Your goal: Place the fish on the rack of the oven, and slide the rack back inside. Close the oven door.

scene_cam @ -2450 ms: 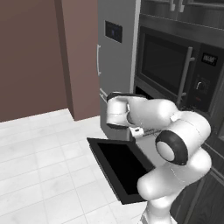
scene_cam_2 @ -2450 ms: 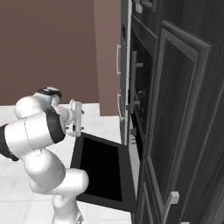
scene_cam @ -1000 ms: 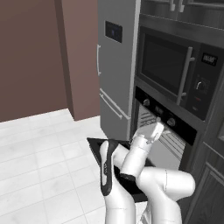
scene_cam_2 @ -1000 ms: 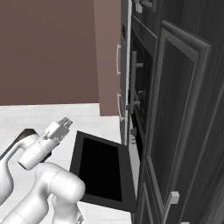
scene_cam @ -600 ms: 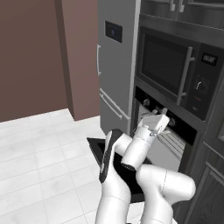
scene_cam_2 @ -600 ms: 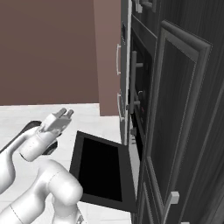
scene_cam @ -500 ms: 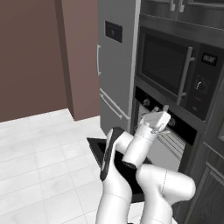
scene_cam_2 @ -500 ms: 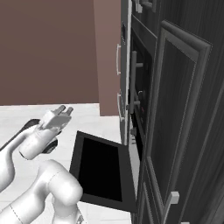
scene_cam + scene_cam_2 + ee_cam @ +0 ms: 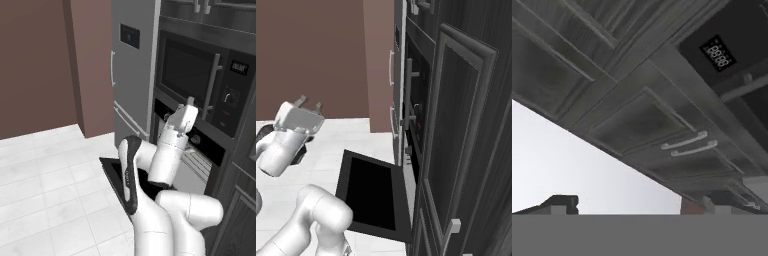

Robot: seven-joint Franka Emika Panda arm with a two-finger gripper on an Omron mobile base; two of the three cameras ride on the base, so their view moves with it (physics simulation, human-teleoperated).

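My gripper (image 9: 189, 101) is raised in front of the black oven (image 9: 202, 142), at the height of its knob strip, with its fingers pointing up. It is open and holds nothing (image 9: 309, 103). The oven door (image 9: 114, 172) lies folded down and open, a flat black panel below my arm (image 9: 373, 192). The grey wire rack (image 9: 199, 159) shows at the oven's opening, to the right of my arm. The fish is out of view. The hand view looks upward, and the gripper (image 9: 632, 204) has dark cabinets and a bright open area beyond its tips.
A black microwave (image 9: 192, 75) with a vertical bar handle sits above the oven. A tall grey fridge (image 9: 132, 60) stands to its left, beside a brown wall. Dark cabinet doors (image 9: 456, 145) fill the right side. White tiled floor (image 9: 45, 175) spreads to the left.
My arm has swung upward from low beside the open door. The gripper has risen toward the oven's knob strip and now points up. It has stayed open.
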